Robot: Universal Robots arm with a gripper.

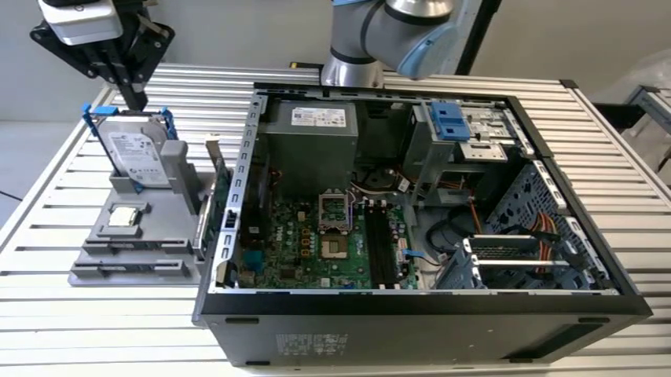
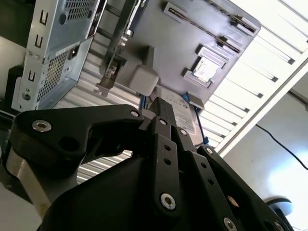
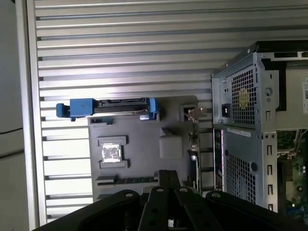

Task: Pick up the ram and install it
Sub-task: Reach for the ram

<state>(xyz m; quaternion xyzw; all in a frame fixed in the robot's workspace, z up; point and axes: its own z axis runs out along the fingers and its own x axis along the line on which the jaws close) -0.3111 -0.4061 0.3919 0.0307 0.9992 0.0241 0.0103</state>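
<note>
- The table [image 1: 105,330] is seen to be made of ribbed, silvery metal slats with a dull sheen.
- The computer case [image 3: 243,163] is formed of bare grey sheet metal, perforated in places.
- The holder [image 1: 157,236] is moulded in matt grey plastic.
- The hard drive [image 1: 137,153] is cased in bright, smooth metal and is carried in a blue plastic frame [image 3: 79,107].
- The gripper [image 1: 134,100] is finished in matt black and is studded with shiny metal screws.
- The robot arm [image 1: 362,39] is clad in smooth silver metal.

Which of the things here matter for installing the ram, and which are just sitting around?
For the job: ram in the gray holder, gripper, black memory slots on the motherboard.
Lying about: hard drive in its blue frame, processor chip, upright bracketed card.
</note>
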